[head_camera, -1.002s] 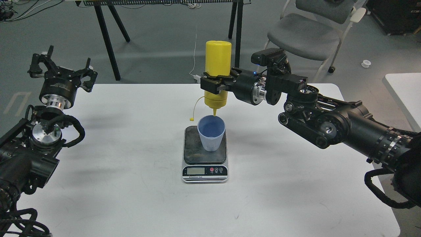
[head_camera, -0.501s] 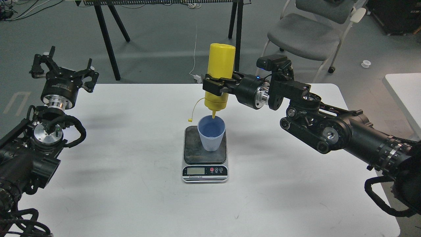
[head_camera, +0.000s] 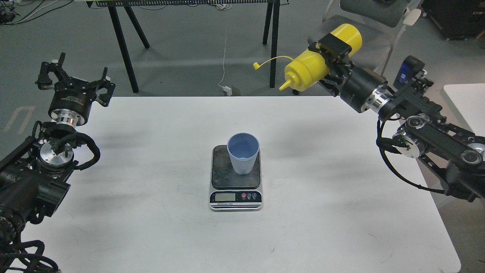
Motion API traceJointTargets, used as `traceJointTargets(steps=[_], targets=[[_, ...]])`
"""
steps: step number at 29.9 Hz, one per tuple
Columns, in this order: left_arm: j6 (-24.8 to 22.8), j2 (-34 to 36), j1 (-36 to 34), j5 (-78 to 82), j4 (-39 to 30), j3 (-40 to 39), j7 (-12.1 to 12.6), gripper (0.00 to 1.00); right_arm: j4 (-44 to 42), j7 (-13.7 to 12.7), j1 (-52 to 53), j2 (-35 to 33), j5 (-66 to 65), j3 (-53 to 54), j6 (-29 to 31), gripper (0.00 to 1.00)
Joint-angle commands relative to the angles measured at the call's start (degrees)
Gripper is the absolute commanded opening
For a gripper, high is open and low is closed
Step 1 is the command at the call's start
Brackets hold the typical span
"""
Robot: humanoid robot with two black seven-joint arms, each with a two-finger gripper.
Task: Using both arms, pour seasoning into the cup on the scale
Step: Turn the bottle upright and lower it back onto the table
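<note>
two hands | right hand (head_camera: 330, 52) pinching bottle (head_camera: 316, 64) | left hand (head_camera: 74, 80) spread

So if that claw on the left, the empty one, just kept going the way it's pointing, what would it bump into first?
The left claw points up and away, past the table's back edge. Nothing shows directly ahead; the black stand legs farther back look nearest, though depth is hard to judge.

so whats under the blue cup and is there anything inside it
The cup stands on the dark platform of the scale, toward its back right. The patch of platform beneath its base is covered. Inside shows only a plain blue interior; whether any seasoning lies at the bottom cannot be told.
</note>
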Motion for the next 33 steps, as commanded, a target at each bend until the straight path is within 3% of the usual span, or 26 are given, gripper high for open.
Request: traceJointTargets(steps=[1, 6, 11, 15, 25, 33], targets=[[0.05, -0.67, -0.13, 0.09, -0.01, 0.09, 0.03, 1.0, -0.05, 1.14, -6.95, 0.29, 12.55, 4.21, 4.45, 0.42], [0.14, -0.23, -0.05, 0.18, -0.19, 0.17, 0.03, 1.0, -1.28, 1.14, -15.05, 1.61, 29.0, 9.14, 12.63, 0.42], [0.05, 1.79, 0.04, 0.35, -1.86, 0.26, 0.29, 1.0, -7.59, 0.71, -20.24, 7.31, 42.46, 11.78, 23.61, 0.42], [0.14, 1.88, 0.04, 0.36, -1.86, 0.26, 0.29, 1.0, -14.8, 0.35, -20.6, 13.64, 49.24, 12.4, 24.03, 0.41], [0.05, 1.88, 0.13, 0.44, -1.77, 0.26, 0.47, 1.0, -25.18, 0.35, -21.03, 23.66, 49.86, 12.4, 24.03, 0.42], [0.05, 1.8, 0.13, 0.53, -1.16, 0.35, 0.73, 1.0, -25.98, 0.35, -20.86, 25.08, 49.95, 12.4, 24.03, 0.42]])
